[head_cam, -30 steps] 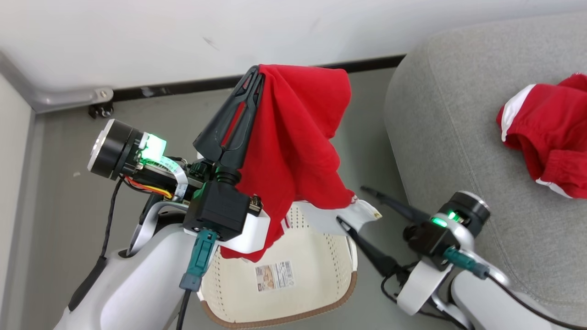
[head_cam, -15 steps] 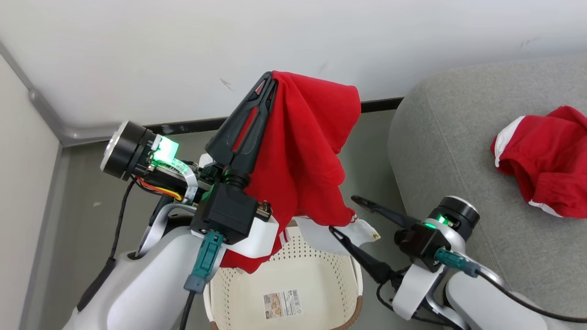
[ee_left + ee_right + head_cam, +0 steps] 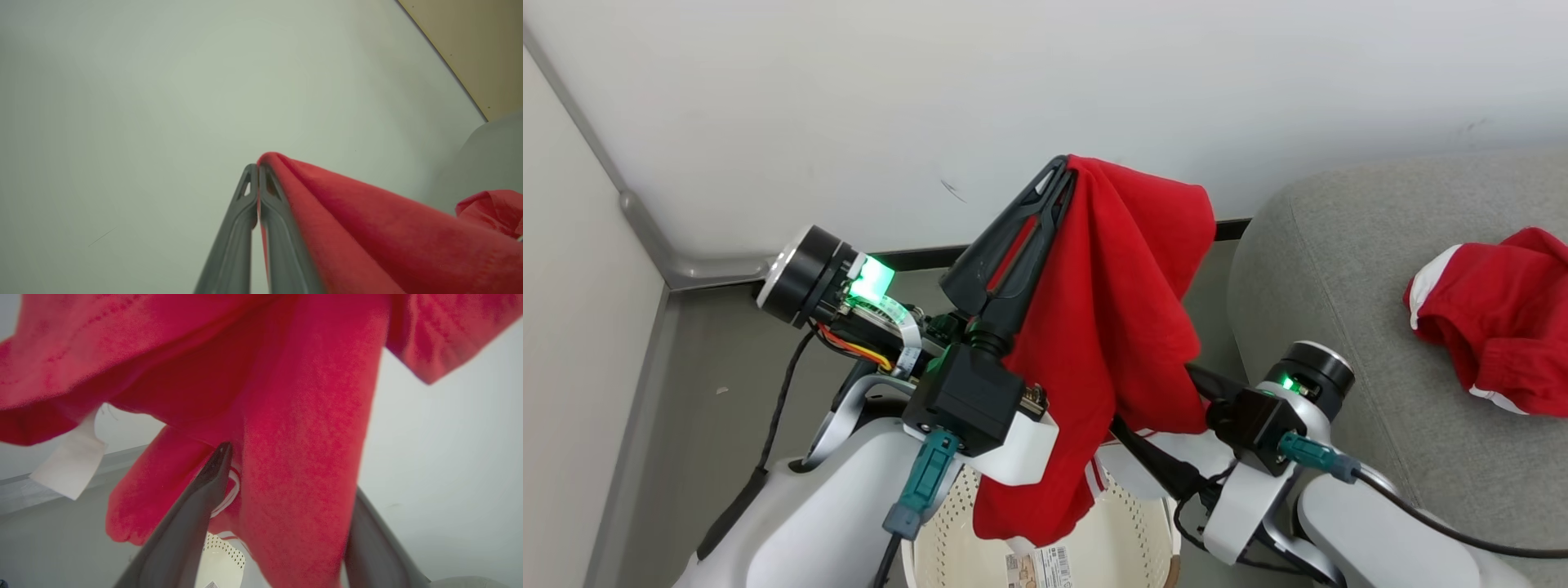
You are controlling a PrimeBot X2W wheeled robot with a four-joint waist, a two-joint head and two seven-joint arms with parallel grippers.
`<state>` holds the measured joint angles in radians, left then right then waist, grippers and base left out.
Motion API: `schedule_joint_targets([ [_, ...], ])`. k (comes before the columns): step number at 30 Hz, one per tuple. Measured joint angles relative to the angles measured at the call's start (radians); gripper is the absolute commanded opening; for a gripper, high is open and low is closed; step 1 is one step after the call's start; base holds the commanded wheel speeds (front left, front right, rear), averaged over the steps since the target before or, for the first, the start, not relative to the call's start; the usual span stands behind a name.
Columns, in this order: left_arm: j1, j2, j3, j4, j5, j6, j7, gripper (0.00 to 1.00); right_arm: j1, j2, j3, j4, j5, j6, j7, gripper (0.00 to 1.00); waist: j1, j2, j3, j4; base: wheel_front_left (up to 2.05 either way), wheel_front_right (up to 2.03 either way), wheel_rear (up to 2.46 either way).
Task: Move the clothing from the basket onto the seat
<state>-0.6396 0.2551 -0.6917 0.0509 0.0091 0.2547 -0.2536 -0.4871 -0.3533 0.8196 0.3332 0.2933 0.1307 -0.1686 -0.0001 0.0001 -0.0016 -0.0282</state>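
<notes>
My left gripper (image 3: 1062, 163) is raised and shut on a bright red garment (image 3: 1127, 310), which hangs from its fingertips over the basket (image 3: 1137, 529). The left wrist view shows the same pinch, with the left gripper (image 3: 258, 165) closed on the red garment (image 3: 367, 228). My right gripper (image 3: 286, 473) is open just below it. A fold of the garment (image 3: 302, 465) hangs between its spread fingers (image 3: 212, 469). A second red garment with white trim (image 3: 1494, 318) lies on the grey seat (image 3: 1339, 286). The cream perforated basket has a label (image 3: 1037, 567) on its bottom.
A white wall (image 3: 1013, 82) with a dark baseboard stands close behind. A pale side panel (image 3: 572, 327) closes the left. Grey floor (image 3: 711, 392) lies between the wall, the basket and the seat. A white tag (image 3: 73, 465) dangles from the held garment.
The head view has shifted, so the basket sits lower in it. The held garment has moved right toward the seat and now drapes over my right gripper's fingers.
</notes>
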Motion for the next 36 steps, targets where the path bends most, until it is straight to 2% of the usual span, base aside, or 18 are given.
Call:
schedule_joint_targets([
  [6, 0.0, -0.006, -0.013, -0.004, -0.006, -0.01, 0.008, 0.0, -0.029, -0.006, 0.025, 0.007, 0.01, 0.0, 0.0, 1.0, 0.0, 0.0, -0.012, 0.012, 0.0, 0.0, 0.0],
  [7, 0.0, -0.007, -0.014, -0.005, -0.007, -0.01, 0.008, 0.0, -0.031, -0.006, 0.032, 0.007, 0.011, 0.0, 0.001, 0.8, 0.0, 0.0, -0.014, 0.014, 0.0, 0.0, 0.0],
  [8, 0.0, -0.008, -0.015, -0.005, -0.007, -0.013, 0.008, 0.0, -0.031, -0.006, 0.038, 0.008, 0.017, 0.0, 0.001, 0.47, 0.0, 0.0, -0.016, 0.016, 0.0, 0.0, 0.0],
  [9, 0.0, -0.009, -0.015, -0.004, -0.007, -0.017, 0.009, 0.0, -0.031, -0.005, 0.045, 0.008, 0.023, 0.0, 0.001, 0.3, 0.0001, 0.0, -0.017, 0.019, 0.0, 0.0, 0.0],
  [11, 0.0, -0.009, -0.015, -0.002, -0.016, -0.019, 0.016, 0.0, -0.031, -0.005, 0.058, 0.008, 0.03, 0.0, 0.001, 0.07, 0.0, 0.0, -0.02, 0.022, 0.0, 0.0, 0.0],
  [12, 0.001, -0.008, -0.015, 0.002, -0.018, -0.019, 0.017, 0.0, -0.031, -0.005, 0.061, 0.008, 0.037, 0.0, 0.001, 0.0, 0.0, 0.0, -0.022, 0.024, 0.0, 0.0, 0.0],
  [19, 0.03, 0.011, 0.011, 0.07, -0.064, -0.023, 0.043, 0.0, -0.026, -0.015, 0.063, 0.0, 0.089, 0.0, 0.0, 0.0, 0.0, 0.0, -0.022, 0.019, 0.0, 0.0, 0.0],
  [27, 0.116, 0.018, 0.06, 0.198, -0.166, -0.026, 0.092, 0.0, 0.017, -0.031, -0.022, -0.052, 0.194, 0.0, -0.018, 0.0, 0.0, 0.0, -0.02, -0.003, 0.0, 0.0, 0.0],
  [30, 0.156, 0.001, 0.085, 0.234, -0.229, -0.026, 0.103, 0.0, 0.021, -0.037, -0.052, -0.079, 0.218, 0.0, -0.019, 0.0, 0.0, 0.0, -0.019, -0.015, 0.0, 0.0, 0.0],
  [31, 0.168, -0.003, 0.091, 0.243, -0.241, -0.027, 0.104, 0.12, 0.021, -0.039, -0.06, -0.087, 0.225, 0.0, -0.02, 0.0, 0.0, 0.0, -0.018, -0.019, 0.0, 0.0, 0.0],
  [32, 0.178, -0.007, 0.099, 0.252, -0.258, -0.028, 0.104, 0.37, 0.021, -0.041, -0.071, -0.094, 0.235, 0.0, -0.021, 0.0, 0.0001, 0.0, -0.017, -0.023, 0.0, 0.0, 0.0],
  [33, 0.188, -0.012, 0.108, 0.259, -0.277, -0.035, 0.105, 0.58, 0.021, -0.044, -0.083, -0.1, 0.244, 0.0, -0.022, 0.0, 0.0, 0.0, -0.017, -0.027, 0.0, 0.0, 0.0],
  [34, 0.196, -0.016, 0.117, 0.265, -0.297, -0.035, 0.105, 0.93, 0.021, -0.048, -0.097, -0.104, 0.25, 0.0, -0.022, 0.0, 0.0, 0.0, -0.016, -0.031, 0.0, 0.0, 0.0],
  [35, 0.203, -0.018, 0.123, 0.271, -0.309, -0.036, 0.105, 1.0, 0.021, -0.052, -0.114, -0.105, 0.257, 0.0, -0.022, 0.0, 0.0001, 0.0, -0.015, -0.035, 0.0, 0.0, 0.0],
  [36, 0.209, -0.02, 0.126, 0.274, -0.319, -0.036, 0.105, 1.0, 0.022, -0.056, -0.134, -0.105, 0.264, 0.0, -0.026, 0.0, 0.0, 0.0, -0.014, -0.04, 0.0, 0.0, 0.0],
])
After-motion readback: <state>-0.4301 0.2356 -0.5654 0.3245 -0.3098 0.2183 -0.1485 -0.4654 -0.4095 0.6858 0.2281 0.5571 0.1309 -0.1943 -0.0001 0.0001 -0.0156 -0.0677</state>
